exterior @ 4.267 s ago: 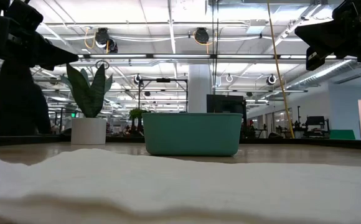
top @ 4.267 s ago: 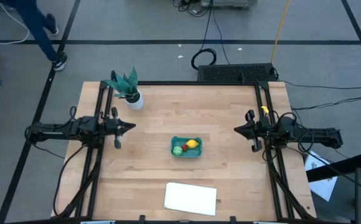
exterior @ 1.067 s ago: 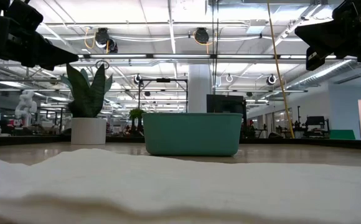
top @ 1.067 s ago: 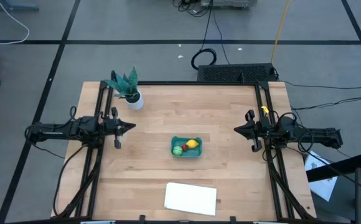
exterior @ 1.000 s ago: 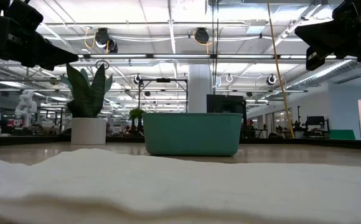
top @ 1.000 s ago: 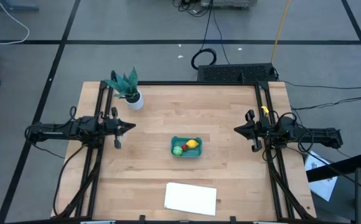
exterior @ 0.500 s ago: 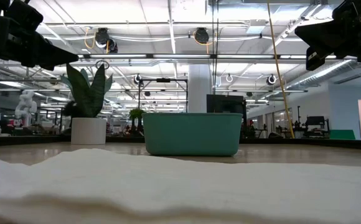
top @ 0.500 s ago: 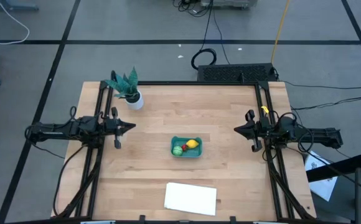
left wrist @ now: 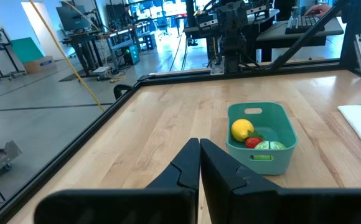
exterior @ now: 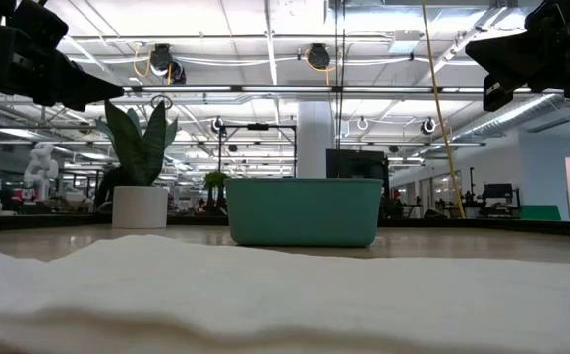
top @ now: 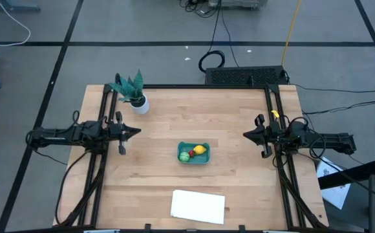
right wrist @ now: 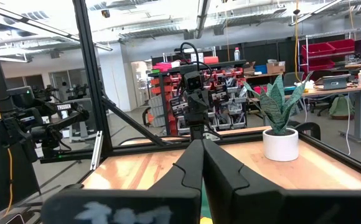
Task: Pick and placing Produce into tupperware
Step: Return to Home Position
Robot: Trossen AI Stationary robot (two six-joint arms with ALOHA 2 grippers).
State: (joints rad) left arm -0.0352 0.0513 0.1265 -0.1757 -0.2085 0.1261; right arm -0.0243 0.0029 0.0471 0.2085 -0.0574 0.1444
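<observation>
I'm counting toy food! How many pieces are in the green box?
3, all in the box: lemon at one end, green ball at the other, red piece between. None seems hidden.

Plant (top: 133, 90) and sheet (top: 198, 206) on table (top: 239, 175)
The plant stands upright near the table's far left corner; the sheet lies flat by its near edge.

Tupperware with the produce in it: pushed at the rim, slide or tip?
Probably slides: the tupperware is low and wide, flat on the smooth wood table. It looks like thin plastic, so likely light and a bit flexible under a pinch. The lemon, red piece and green piece lie loose inside; a sharp shove could roll them.
</observation>
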